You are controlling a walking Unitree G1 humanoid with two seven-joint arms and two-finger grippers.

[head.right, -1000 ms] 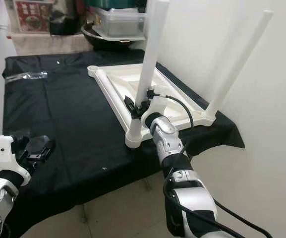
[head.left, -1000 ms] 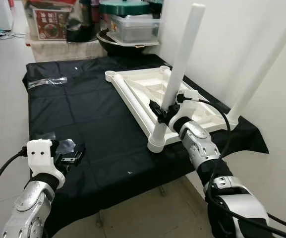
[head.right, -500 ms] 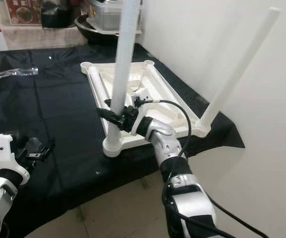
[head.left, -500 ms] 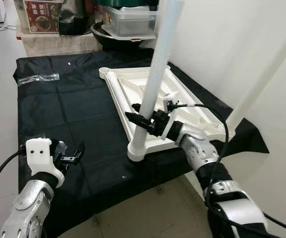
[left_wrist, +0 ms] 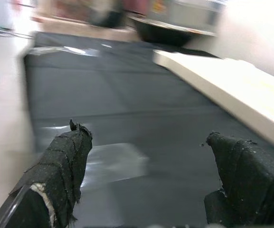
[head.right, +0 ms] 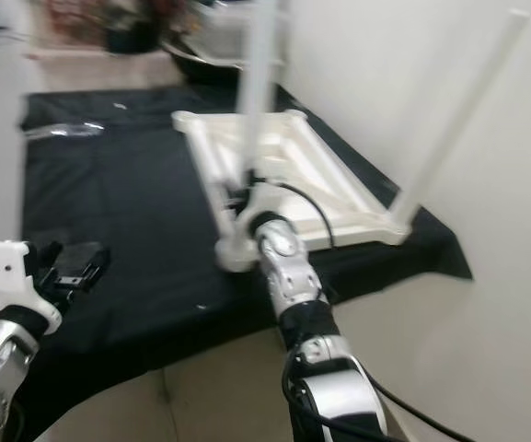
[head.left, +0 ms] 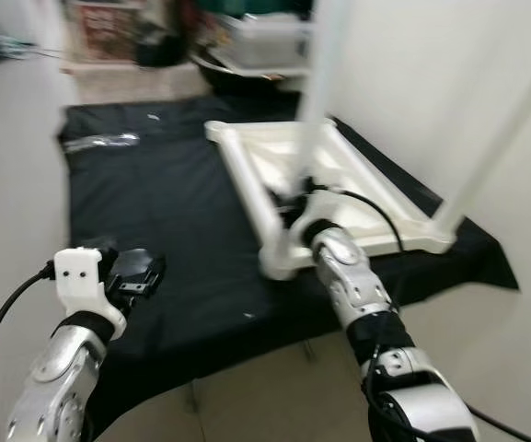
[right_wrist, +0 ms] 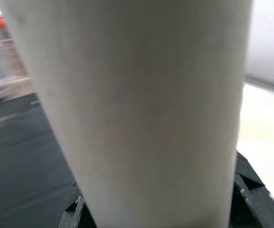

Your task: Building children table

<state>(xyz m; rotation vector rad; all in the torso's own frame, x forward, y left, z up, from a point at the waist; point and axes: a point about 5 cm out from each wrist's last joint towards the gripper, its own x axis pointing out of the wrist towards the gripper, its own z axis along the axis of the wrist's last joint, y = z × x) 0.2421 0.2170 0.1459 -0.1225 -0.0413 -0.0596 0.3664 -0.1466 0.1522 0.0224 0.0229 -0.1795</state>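
The white table top lies upside down on a black cloth. A white leg stands upright at its near corner. My right gripper is shut on this leg low down, just above the corner socket. In the right wrist view the leg sits between the black fingers. A second leg rises slanted from the corner by the wall. My left gripper hovers open over the cloth's near left part, with its fingers wide apart and nothing between them.
A clear plastic bag lies at the cloth's far left, and another clear sheet lies under my left gripper. Boxes and a dark pan crowd the back. A white wall runs along the right; bare floor lies to the left.
The near leg went from leaning right to upright, with my right gripper staying on it. The head view swung and is blurred. My left gripper barely moved.
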